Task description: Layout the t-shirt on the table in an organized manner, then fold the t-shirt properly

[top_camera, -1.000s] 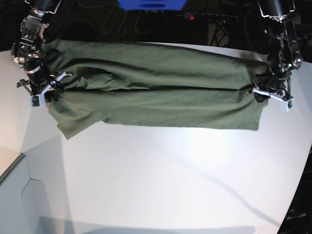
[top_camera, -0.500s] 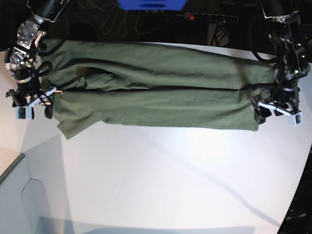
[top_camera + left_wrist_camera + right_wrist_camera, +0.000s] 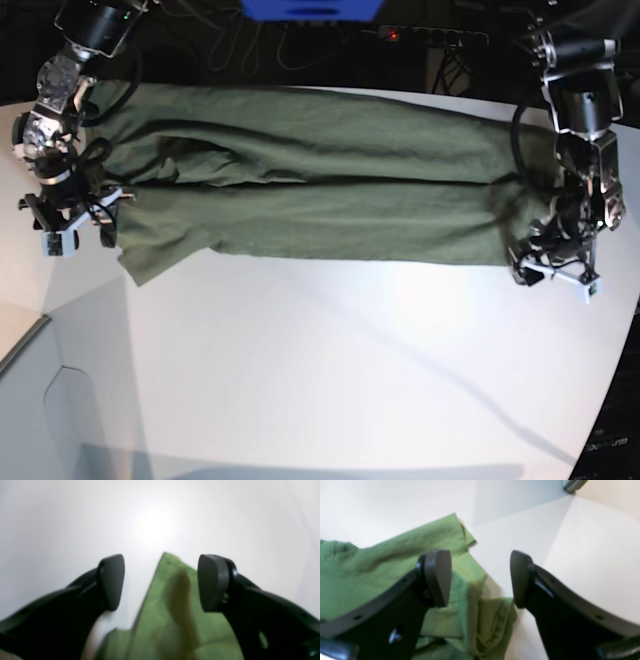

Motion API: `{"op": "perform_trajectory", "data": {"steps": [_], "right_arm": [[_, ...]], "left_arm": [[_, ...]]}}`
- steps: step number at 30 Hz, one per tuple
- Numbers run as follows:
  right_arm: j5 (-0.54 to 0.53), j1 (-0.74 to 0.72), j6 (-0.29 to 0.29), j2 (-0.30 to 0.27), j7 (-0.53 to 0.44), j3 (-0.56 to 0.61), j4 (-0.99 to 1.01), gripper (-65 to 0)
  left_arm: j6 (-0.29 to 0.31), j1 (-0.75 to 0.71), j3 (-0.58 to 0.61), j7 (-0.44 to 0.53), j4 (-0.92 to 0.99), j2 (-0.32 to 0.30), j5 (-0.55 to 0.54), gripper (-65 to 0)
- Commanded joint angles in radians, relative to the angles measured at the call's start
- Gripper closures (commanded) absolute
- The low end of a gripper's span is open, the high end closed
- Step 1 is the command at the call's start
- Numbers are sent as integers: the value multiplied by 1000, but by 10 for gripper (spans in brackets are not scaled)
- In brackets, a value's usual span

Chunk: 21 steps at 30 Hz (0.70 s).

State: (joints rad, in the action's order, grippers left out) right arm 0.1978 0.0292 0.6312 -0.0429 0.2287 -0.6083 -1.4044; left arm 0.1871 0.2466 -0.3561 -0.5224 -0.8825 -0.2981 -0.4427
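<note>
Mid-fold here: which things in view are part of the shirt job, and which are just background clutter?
Job:
- t-shirt, spread across the table
- left gripper, open
- right gripper, open

Clutter:
- power strip beyond the far edge
- blue object, top

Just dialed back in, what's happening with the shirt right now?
The t-shirt lies stretched across the table, folded lengthwise into a long band. Both grippers sit at its ends with jaws open: the left gripper at one end, the right gripper at the other. Neither grips cloth.
</note>
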Motion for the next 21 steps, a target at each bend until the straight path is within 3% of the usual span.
{"op": "perform_trajectory", "data": {"steps": [1,6,13,16,21], "right_arm": [[-16,-12,3,-13,-22,-2,-17,-372],[-16,-27,3,-13,-22,-2,-17,-371],[-16,-48,3,-12,-22,-2,-22,-371],[-16,-59,3,-12,-22,-2,-22,-371],[-16,-94,3,-13,-21,15,-16,-373]], "left_arm": [[1,26,4,32,6,-19,-5,-443],[-7,32,91,135,85,-20,-5,-441],[-5,29,167,155,125,-19,-5,-415],[1,26,164,153,118,-19,-5,-298],[-5,26,162,150,122,-19,-5,-4]]}}
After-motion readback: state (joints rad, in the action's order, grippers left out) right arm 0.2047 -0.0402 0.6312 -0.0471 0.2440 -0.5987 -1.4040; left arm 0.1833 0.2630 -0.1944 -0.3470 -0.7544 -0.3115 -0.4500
